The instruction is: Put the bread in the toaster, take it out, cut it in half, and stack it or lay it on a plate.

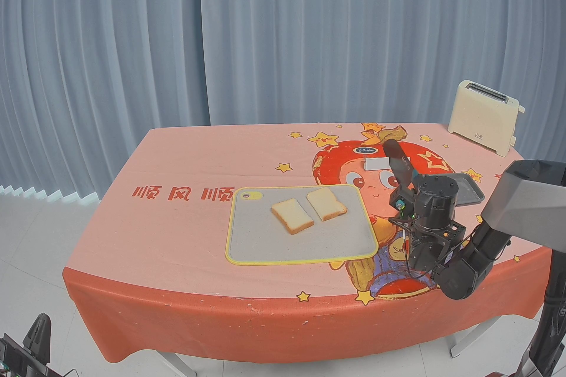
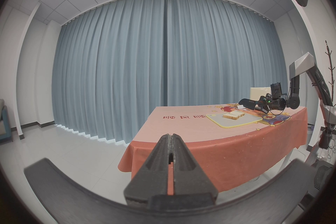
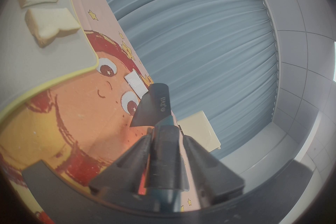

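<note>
Black knife between right fingers, bread slightly apart

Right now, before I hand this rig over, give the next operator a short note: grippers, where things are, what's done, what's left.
Left gripper: shut, empty, low beside the table's left front corner.
Right gripper: shut on the knife, blade raised, right of the cutting board.
Left piece of bread and right piece of bread lie side by side on the board.
Toaster: far right corner. Grey tray: behind the right gripper.
Done: cutting, apparently.
Left: set the knife down, plate both pieces.
</note>
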